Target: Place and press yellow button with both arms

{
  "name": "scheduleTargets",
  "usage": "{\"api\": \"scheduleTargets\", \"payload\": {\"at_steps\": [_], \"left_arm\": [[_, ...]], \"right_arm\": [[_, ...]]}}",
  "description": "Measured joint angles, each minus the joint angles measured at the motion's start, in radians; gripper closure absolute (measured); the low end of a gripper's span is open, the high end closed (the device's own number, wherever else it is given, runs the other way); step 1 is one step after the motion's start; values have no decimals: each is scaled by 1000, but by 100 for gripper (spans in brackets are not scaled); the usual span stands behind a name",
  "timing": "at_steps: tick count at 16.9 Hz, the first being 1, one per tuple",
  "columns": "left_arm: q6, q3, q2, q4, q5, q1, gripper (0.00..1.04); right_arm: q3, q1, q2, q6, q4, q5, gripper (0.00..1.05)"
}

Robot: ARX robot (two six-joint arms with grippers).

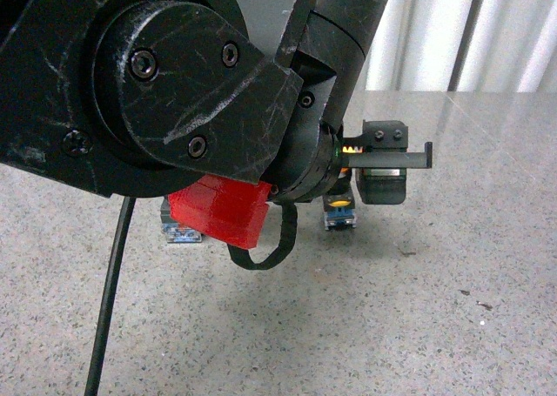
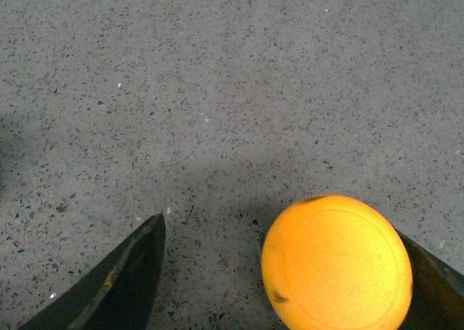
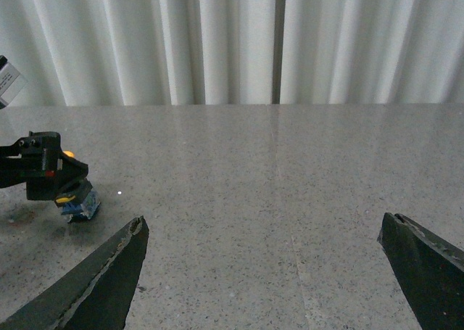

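Note:
The yellow button's domed cap [image 2: 337,265] fills the lower part of the left wrist view, between the black fingers [image 2: 119,286] of my open left gripper [image 2: 283,232] and close against one of them. In the front view the left gripper [image 1: 383,163] hangs right over the button, and the button's blue-grey base [image 1: 339,217] shows on the table, with a sliver of the yellow cap between the fingers. In the right wrist view my right gripper [image 3: 262,228] is open and empty above bare table, far from the button [image 3: 76,199], which stands under the left gripper [image 3: 43,172].
The left arm's black housing [image 1: 157,83] with a red part [image 1: 219,209] and a cable [image 1: 109,300] blocks most of the front view. A second blue-grey base [image 1: 178,231] peeks out behind the red part. The speckled grey table [image 3: 290,170] ends at white curtains [image 3: 217,40].

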Motion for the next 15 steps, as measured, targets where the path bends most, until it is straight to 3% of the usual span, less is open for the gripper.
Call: {"api": "scheduleTargets", "payload": {"at_steps": [2,7,9,12,13,15], "left_arm": [[9,7,-5,21,3,0,6],[135,-94,-272,154,-53,50,7],[280,-195,-473,241,-111,74,7],[535,-362,-874,216,-204,62,7],[516,-387,-959,81,-262,60,16],[403,-566,-1139,36,-218,155,39]], "right_arm": [[0,0,0,0,0,0,7],[0,0,0,0,0,0,7],[0,0,0,0,0,0,7],[0,0,0,0,0,0,7],[0,0,0,0,0,0,7],[0,0,0,0,0,0,7]]}}
